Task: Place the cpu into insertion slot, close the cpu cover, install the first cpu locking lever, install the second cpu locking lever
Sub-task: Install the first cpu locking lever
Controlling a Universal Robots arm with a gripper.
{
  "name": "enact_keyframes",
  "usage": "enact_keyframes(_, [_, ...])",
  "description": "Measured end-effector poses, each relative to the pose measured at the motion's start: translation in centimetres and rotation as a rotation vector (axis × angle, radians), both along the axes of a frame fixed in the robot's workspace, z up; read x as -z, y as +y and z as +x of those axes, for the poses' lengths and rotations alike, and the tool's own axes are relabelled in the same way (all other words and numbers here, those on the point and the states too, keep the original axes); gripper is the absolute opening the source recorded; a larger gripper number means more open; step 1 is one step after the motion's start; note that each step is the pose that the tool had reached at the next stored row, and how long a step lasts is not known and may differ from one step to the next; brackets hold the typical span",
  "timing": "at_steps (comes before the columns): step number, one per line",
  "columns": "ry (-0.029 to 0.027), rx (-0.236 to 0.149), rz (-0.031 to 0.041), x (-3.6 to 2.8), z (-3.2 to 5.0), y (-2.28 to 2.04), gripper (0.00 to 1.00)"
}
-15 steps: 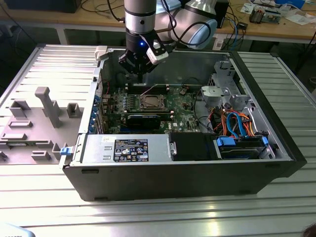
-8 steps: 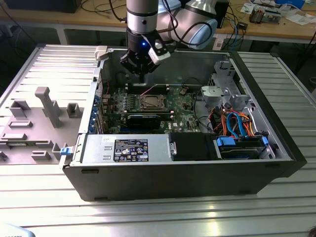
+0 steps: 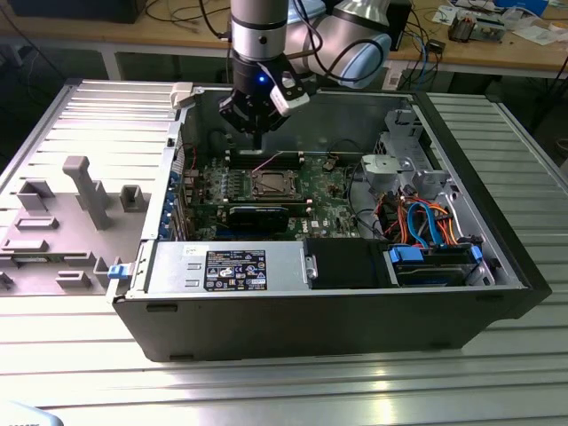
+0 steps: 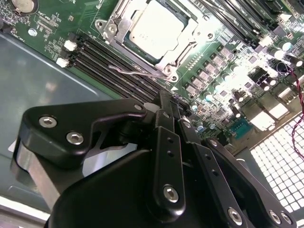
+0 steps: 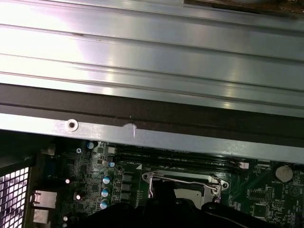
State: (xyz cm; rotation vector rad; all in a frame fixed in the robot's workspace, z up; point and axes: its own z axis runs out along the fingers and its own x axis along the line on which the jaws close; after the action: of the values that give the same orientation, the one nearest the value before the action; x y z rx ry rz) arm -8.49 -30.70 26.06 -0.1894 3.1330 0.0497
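- Cpu [image 4: 156, 29] seated in insertion slot [image 4: 142, 56] on green circuit board [image 4: 223, 61]; silver-grey top exposed and facing up in second wrist view.
- Same socket noted near middle of open computer case [image 3: 355, 306] in exterior view, cpu [image 3: 269, 184] visible as pale square.
- Cpu cover [image 4: 187, 40] lying as silvery frame around chip edges in second wrist view; whether fully pressed down cannot be told.
- Thin wire locking lever [image 4: 130, 71] standing raised from a corner of socket frame, free end over black memory slots [image 4: 102, 59]; not latched.
- In first wrist view, socket frame [image 5: 183, 183] with wire lever [image 5: 180, 175] across it, partly hidden behind dark gripper body.
- Gripper [image 4: 166, 107] poised above board, just beside socket edge, apart from chip; fingers [image 4: 167, 118] drawn close together, nothing held between them.
- In exterior view, gripper [image 3: 256, 133] hanging inside case above board, toward case's far wall, slightly beyond socket.
- Row of round capacitors [image 4: 213, 78] beside socket; perforated metal grille [image 4: 280, 156] at board edge.
- Case resting on ribbed metal counter [image 3: 266, 382]; grey fixture blocks [image 3: 84, 191] on counter at exterior view's left.
- Blue and orange cables [image 3: 426, 222] bundled in case at exterior view's right.
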Motion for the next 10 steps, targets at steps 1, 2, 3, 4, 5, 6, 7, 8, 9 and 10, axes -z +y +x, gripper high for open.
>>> enact_keyframes(1, [0.0000, 0.000, 0.0000, 0.00, 0.05, 0.00, 0.11])
enact_keyframes(2, [0.0000, 0.000, 0.0000, 0.00, 0.16, 0.00, 0.11])
enact_keyframes(3, [0.0000, 0.000, -0.0001, 0.00, 0.24, 0.00, 0.11])
enact_keyframes(4, [0.0000, 0.000, 0.0000, 0.00, 0.32, 0.00, 0.11])
enact_keyframes(5, [-0.0001, 0.000, 0.0001, 0.01, 0.34, 0.00, 0.11])
enact_keyframes(6, [0.0000, 0.000, 0.0000, 0.06, 0.35, 0.01, 0.11])
enact_keyframes(7, [-0.0001, 0.000, 0.0001, 0.11, 0.36, 0.00, 0.11])
enact_keyframes(8, [0.0000, 0.000, 0.0000, 0.14, 0.36, 0.00, 0.11])
enact_keyframes(9, [0.0000, 0.000, 0.0000, 0.18, 0.36, 0.00, 0.11])
enact_keyframes(10, [0.0000, 0.000, 0.0000, 0.22, 0.36, 0.00, 0.11])
